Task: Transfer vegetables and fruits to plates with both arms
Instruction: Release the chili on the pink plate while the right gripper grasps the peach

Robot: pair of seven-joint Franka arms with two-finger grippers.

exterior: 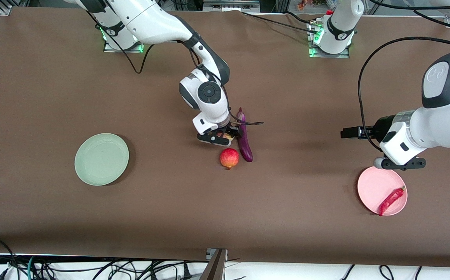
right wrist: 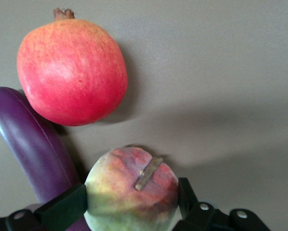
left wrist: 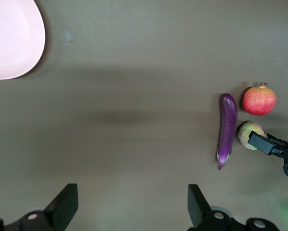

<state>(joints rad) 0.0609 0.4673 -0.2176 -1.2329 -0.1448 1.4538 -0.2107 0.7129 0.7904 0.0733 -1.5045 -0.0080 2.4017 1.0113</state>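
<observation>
My right gripper (exterior: 226, 137) is low at the table's middle, its fingers (right wrist: 62, 211) closing around the yellowish-pink peach (right wrist: 131, 192), which barely shows in the front view (exterior: 230, 136). The purple eggplant (exterior: 244, 137) lies right beside the peach, toward the left arm's end. The red-orange crowned fruit (exterior: 229, 158) sits just nearer the front camera. My left gripper (exterior: 345, 133) is open and empty (left wrist: 132, 207), held over bare table near the pink plate (exterior: 372, 184), which holds the red chili (exterior: 391, 200). The green plate (exterior: 101, 158) is empty, toward the right arm's end.
The brown table (exterior: 170, 202) stretches wide between the two plates. Black cables hang from both arms, one (exterior: 254, 123) lying across the eggplant's farther part. Cables and a bracket sit past the table's front edge.
</observation>
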